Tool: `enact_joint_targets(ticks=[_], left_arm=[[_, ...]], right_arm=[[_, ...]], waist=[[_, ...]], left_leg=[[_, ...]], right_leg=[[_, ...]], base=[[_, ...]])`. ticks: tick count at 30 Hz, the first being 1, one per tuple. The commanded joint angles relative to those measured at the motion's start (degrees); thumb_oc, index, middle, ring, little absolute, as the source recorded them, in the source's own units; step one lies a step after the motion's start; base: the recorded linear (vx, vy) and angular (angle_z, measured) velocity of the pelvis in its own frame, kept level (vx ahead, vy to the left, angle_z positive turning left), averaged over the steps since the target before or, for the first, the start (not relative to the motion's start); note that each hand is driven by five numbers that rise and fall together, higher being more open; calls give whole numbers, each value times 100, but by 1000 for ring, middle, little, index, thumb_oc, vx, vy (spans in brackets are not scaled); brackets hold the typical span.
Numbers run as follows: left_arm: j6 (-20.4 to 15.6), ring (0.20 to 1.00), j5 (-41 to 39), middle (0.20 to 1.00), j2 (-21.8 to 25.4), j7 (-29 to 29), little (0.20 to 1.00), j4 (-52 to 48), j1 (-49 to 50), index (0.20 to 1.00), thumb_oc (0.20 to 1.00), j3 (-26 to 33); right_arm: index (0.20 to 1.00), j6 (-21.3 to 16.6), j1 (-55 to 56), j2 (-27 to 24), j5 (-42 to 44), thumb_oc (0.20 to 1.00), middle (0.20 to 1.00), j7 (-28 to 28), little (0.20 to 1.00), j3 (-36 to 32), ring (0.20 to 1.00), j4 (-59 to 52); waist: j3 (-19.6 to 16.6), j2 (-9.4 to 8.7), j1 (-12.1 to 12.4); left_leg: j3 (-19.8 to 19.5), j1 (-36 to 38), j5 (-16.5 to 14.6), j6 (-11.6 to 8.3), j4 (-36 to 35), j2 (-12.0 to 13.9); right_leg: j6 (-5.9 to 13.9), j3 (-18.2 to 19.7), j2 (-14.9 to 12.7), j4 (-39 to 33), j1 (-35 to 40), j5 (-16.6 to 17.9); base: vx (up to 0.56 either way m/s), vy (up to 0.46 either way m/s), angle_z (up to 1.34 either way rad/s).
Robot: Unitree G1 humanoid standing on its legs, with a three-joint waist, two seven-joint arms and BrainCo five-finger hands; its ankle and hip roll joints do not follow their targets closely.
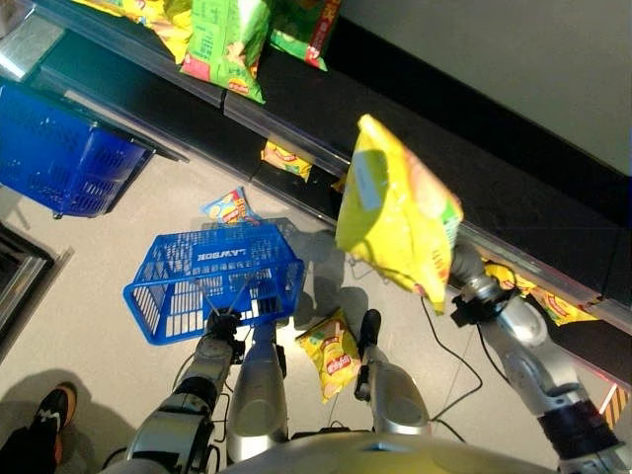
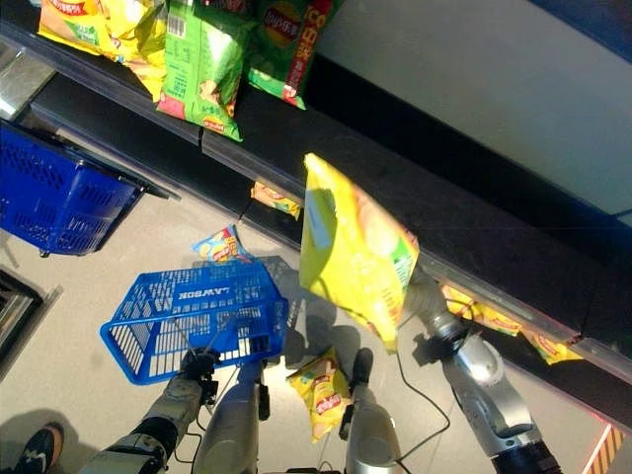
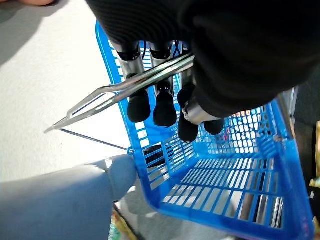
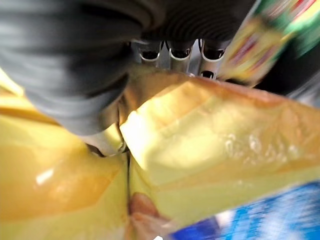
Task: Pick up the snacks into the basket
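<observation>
Your right hand [image 4: 150, 55] grips a yellow snack bag [image 1: 395, 212], raised centre-frame.
Left hand [image 3: 160, 95] curls round the blue basket's [image 1: 212, 281] wire handle [image 3: 120, 92] (lower left).

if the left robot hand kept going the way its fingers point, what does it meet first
Probably the basket floor. The left robot hand is curled round the metal handle, fingertips aimed down into the basket; depth is unclear.

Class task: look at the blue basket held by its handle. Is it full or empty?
Empty. Through the blue basket, held by the left hand, the bare slatted bottom shows; the yellow snack bag is in the right hand.
</observation>
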Motion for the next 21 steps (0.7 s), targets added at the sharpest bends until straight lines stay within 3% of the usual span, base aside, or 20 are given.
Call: enact_joint_targets(ticks=[1, 9, 15, 19, 21], left_arm=[[86, 200, -497, 200, 33, 185, 200, 520, 4, 200, 200, 119], [-120, 200, -1131, 200, 340, 353, 200, 23, -580, 200, 200, 20], [-252, 200, -1169, 200, 174, 495, 200, -508, -863, 200, 200, -527], [-322, 200, -988, 200, -109, 646, 200, -907, -1014, 200, 200, -1100], [-304, 200, -941, 200, -156, 646, 200, -913, -1031, 200, 200, -1184]], right_arm=[[200, -190, -230, -125, -651, 200, 200, -209, 200, 12, 200, 43], [200, 29, -555, 23, -1596, 200, 200, -577, 200, 551, 200, 1850], [200, 216, -1026, 228, -2474, 200, 200, -971, 200, 890, 200, 2721], [200, 366, -1675, 441, -3548, 200, 200, -1514, 200, 1344, 200, 3469], [200, 384, -1768, 496, -3614, 200, 200, -1567, 200, 1400, 200, 3587]], waist=[[-151, 39, -45], [44, 128, -93], [207, 199, -117], [362, 278, -109], [384, 287, -108]], left_leg=[[65, 241, -636, 144, 13, -423], [32, 167, -552, 93, 2, -373], [14, 78, -485, 80, 4, -341], [22, -3, -432, 67, 6, -321], [22, -15, -422, 62, 7, -310]], right_leg=[[-88, 202, 103, 500, -923, 305], [-124, 180, 127, 576, -1009, 284], [-140, 173, 138, 599, -1122, 308], [-160, 204, 161, 629, -1232, 335], [-165, 196, 161, 638, -1248, 334]], base=[[-16, -21, -8], [-25, -15, -6], [-35, -5, 0], [-40, 3, 0], [0, 0, 0]])
